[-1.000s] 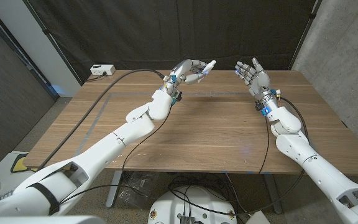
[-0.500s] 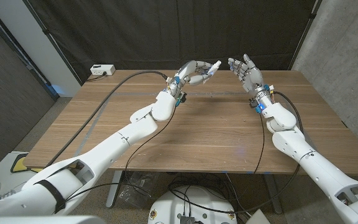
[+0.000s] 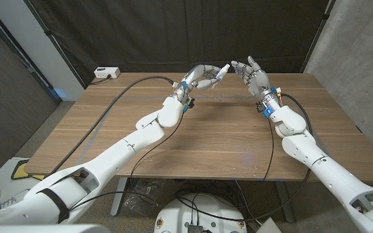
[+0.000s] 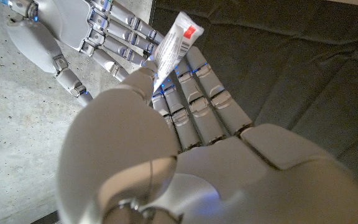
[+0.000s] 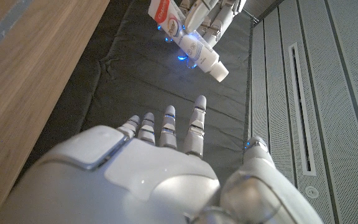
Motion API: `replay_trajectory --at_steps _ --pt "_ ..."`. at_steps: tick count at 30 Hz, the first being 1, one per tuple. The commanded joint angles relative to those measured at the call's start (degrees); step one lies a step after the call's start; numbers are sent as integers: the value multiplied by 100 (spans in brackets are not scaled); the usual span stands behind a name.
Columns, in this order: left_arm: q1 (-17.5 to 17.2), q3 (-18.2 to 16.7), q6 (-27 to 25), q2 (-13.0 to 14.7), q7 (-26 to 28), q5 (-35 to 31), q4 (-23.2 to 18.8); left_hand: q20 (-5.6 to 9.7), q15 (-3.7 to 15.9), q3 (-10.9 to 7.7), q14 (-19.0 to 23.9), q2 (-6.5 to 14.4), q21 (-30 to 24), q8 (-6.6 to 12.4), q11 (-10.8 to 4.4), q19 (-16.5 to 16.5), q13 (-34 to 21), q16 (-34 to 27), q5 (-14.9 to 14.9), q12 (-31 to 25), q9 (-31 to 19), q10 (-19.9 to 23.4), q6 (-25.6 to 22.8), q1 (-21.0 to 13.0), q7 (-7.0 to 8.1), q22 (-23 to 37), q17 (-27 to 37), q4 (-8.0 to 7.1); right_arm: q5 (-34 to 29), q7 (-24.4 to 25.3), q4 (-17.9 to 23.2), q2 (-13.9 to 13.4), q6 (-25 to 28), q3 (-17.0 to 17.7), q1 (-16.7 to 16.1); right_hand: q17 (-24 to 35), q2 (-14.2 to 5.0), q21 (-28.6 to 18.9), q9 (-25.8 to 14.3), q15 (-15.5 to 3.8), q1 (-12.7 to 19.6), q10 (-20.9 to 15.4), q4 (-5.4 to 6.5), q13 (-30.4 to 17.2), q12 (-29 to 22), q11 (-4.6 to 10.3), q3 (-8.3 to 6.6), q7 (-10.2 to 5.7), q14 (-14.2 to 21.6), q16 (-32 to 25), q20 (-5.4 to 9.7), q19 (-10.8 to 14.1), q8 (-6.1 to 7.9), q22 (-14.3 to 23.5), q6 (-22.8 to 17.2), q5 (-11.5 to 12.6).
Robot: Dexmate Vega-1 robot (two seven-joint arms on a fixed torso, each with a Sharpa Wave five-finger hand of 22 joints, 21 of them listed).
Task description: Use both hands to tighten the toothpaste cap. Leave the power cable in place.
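Note:
My left hand (image 3: 201, 76) is raised above the far side of the table and grips a small white toothpaste tube (image 3: 220, 73), whose cap end points toward my right hand. The left wrist view has the tube (image 4: 174, 45) sticking out between my thumb and fingers (image 4: 194, 99). In the right wrist view the tube (image 5: 191, 40) shows its white cap (image 5: 219, 72) at the lower end. My right hand (image 3: 250, 72) is open, fingers spread, a short gap from the cap and not touching it.
A black cable (image 3: 118, 89) runs across the wooden table (image 3: 212, 139) along my left arm to its wrist, and a white power strip (image 3: 106, 72) is at the far left corner. Dark curtains hang behind the table.
My right hand has moved left toward the tube, closing most of the gap. My left hand has shifted slightly right with the tube.

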State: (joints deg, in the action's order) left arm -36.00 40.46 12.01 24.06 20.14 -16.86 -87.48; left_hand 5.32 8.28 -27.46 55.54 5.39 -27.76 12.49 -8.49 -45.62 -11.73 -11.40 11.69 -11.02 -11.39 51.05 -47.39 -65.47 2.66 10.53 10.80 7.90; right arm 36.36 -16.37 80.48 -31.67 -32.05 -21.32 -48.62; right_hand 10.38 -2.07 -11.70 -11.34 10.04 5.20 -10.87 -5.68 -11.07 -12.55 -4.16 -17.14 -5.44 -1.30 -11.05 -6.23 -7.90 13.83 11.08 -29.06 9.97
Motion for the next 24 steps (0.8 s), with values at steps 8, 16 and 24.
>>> replay_trajectory --at_steps 8,16,24 --pt "289 148 663 -260 -44 123 606 95 368 -66 53 -34 -55 0 -9 8 -19 -28 26 -35 -13 71 -55 18 -24 23 7 4 -49 169 25 3 156 -41 -21 11 -68 -44 -12 0 55 -94 -47 -7 -63 17 -12 -63 75 -14 39 -19 80 18 -217 24" --pt "297 154 614 -261 -159 129 621 97 372 -79 37 -43 -62 -4 -5 13 -20 -20 26 -29 -13 59 -57 29 -14 23 6 4 -44 174 68 -16 171 -43 -34 11 -73 -45 -11 -32 69 -73 -56 -6 -55 4 -17 -57 49 8 115 -36 58 19 -207 22" --pt "314 190 594 -274 -233 131 679 91 367 -93 21 -46 -68 -20 22 25 -20 -15 24 -23 -13 47 -28 51 -13 24 7 -5 -49 189 144 -42 150 -27 -73 11 -88 -64 -16 -25 88 -125 -65 -6 -77 3 -28 -46 106 -3 128 -2 78 19 -300 21"
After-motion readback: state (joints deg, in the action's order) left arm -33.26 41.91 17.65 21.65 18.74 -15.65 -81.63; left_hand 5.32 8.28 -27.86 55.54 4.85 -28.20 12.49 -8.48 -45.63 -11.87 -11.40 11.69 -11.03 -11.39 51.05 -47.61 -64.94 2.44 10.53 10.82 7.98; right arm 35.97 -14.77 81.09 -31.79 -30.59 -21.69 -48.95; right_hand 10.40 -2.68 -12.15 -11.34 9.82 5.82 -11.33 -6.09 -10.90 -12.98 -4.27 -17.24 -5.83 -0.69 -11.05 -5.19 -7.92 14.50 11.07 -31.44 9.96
